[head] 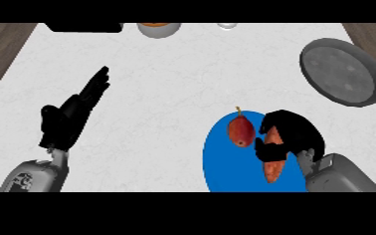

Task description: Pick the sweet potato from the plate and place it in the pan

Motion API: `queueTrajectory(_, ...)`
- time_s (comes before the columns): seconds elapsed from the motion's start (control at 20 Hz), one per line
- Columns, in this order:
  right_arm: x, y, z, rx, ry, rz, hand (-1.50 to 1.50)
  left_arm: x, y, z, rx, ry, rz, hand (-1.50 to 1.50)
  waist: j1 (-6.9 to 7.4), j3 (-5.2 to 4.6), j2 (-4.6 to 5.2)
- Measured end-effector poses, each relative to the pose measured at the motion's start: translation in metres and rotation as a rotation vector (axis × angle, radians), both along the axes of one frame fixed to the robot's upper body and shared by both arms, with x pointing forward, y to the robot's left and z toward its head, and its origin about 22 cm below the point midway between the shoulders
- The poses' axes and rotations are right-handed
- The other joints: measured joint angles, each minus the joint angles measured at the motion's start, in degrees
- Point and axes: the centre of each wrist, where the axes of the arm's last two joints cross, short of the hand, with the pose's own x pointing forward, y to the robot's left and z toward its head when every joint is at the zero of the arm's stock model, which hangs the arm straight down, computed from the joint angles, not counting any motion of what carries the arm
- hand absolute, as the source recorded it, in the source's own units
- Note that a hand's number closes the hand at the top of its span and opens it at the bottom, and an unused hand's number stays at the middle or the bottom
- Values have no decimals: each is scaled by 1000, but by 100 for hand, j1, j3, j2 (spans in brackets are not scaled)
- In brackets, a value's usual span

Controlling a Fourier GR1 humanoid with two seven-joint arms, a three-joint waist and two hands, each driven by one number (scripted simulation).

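Orange sweet potato (273,168), prob stiff & light, on blue plate (220,164) w/ right robot hand (294,132) curled round its mid-body.

head view | from the robot's head | faces steeply down at counter (183,69) | forearms enter from lower edge

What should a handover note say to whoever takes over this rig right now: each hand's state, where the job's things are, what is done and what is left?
Right hand: over the round blue plate, fingers curled round the elongated orange sweet potato, which has not left the plate.
Left hand: open, resting at the view's left, holding nothing.
Round dark grey pan: at the counter's far right, nothing in it.
A reddish oval fruit with a stem also lies on the plate; leave it.
Done: reach and grasp. Left: lift, carry to the pan, release.
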Motion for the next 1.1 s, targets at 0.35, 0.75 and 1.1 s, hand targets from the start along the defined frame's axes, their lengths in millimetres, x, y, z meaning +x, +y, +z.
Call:
queueTrajectory(0.35, -4, 37, 31, -54, -431, -3, 150, 0, 0, -3, -3, 0, 9, 0, -46, 10, -2)
queueTrajectory(0.75, -14, 43, 68, -84, -791, -55, 150, -7, 3, -4, 10, -5, 6, 0, -54, 13, 8)
queueTrajectory(1.1, -2, 12, 65, -19, -898, -210, 150, -5, -1, -3, -1, -8, 16, 0, -42, 16, 30)
